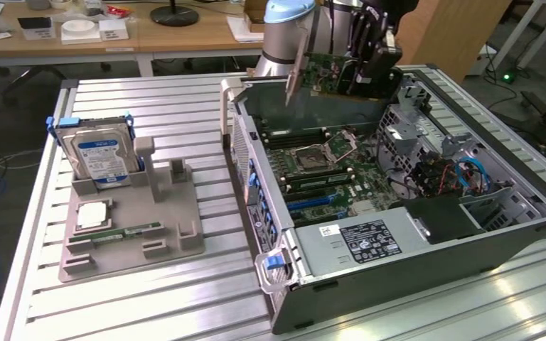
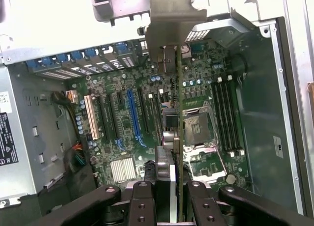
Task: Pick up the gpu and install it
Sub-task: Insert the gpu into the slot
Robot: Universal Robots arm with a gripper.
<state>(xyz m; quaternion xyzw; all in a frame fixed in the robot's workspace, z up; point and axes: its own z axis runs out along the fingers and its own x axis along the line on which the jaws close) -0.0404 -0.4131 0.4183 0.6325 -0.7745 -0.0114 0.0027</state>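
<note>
Green-faced gpu [image 1: 316,71] hangs above the twelve-o'clock end of the open case [image 1: 238,142] in the exterior view, clamped in the narrowed gripper [image 1: 354,78]. The hard drive [image 1: 102,160] stands well apart at nine o'clock. From the wrist, the gpu runs edge-on between the fingers [image 2: 142,206], parallel to the blue slot [image 2: 135,113], which lies off to one side.

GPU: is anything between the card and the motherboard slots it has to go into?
Nothing visible. The gpu hangs clamped between the fingers above the open case. In the wrist view the expansion slots beneath it lie bare, with no cable or other card across them.
</note>
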